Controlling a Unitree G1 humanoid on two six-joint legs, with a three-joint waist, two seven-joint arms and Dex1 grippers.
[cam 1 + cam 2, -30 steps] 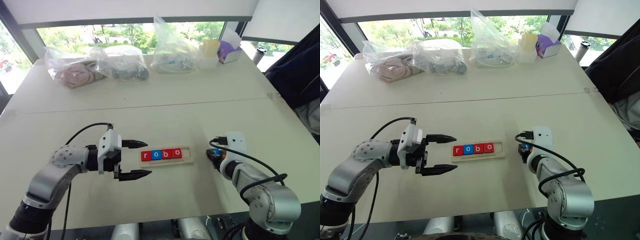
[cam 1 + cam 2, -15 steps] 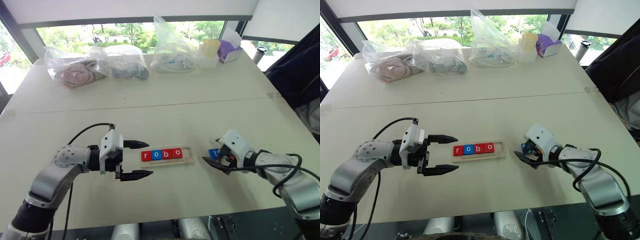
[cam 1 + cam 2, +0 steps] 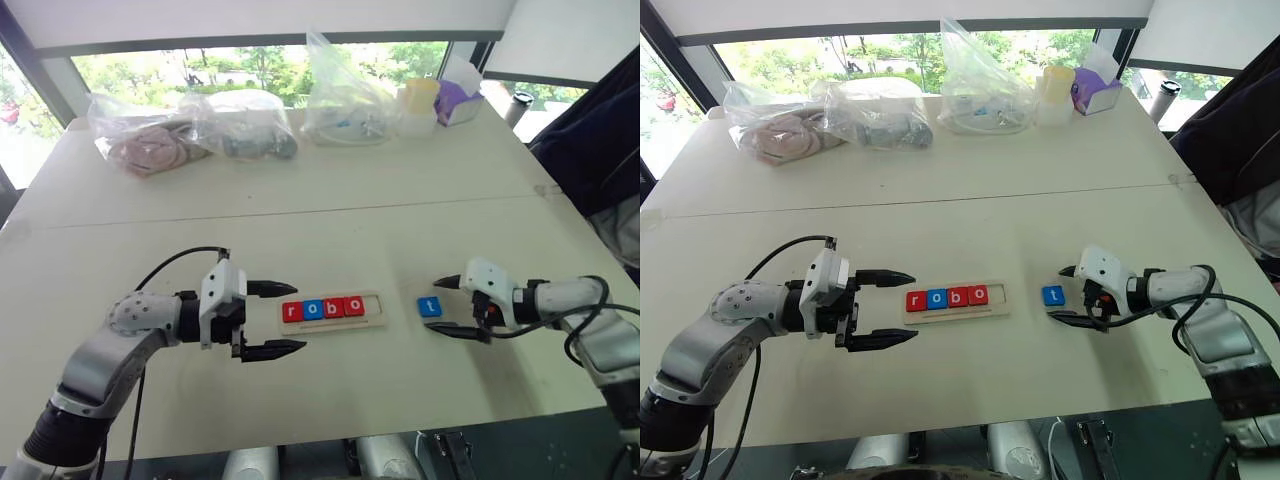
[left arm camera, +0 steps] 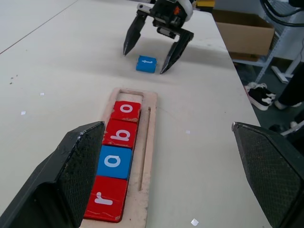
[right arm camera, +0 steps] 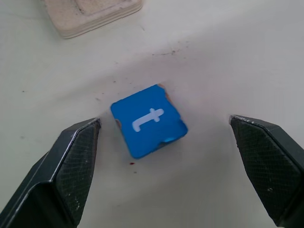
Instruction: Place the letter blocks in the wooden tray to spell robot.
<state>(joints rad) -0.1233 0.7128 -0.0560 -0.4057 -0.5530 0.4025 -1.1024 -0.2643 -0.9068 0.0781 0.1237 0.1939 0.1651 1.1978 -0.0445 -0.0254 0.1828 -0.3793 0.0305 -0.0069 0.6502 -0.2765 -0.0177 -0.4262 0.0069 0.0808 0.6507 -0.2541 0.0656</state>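
The tray lies on the surface toward its near edge, about midway along it. Four blocks sit in its slot, touching in a row: red r, blue o, red b, red o. The slot's last place, at the end toward the right gripper, is bare.

The blue t block lies flat on the surface just beyond that end of the tray, apart from it and turned a little askew.

The right gripper has its jaws wide, and holds nothing. The t block sits just ahead of its fingertips, in line with the gap between them, touching neither finger.

The left gripper hovers just off the tray's other end, by the r. Its jaws are wide and empty, pointing along the tray.
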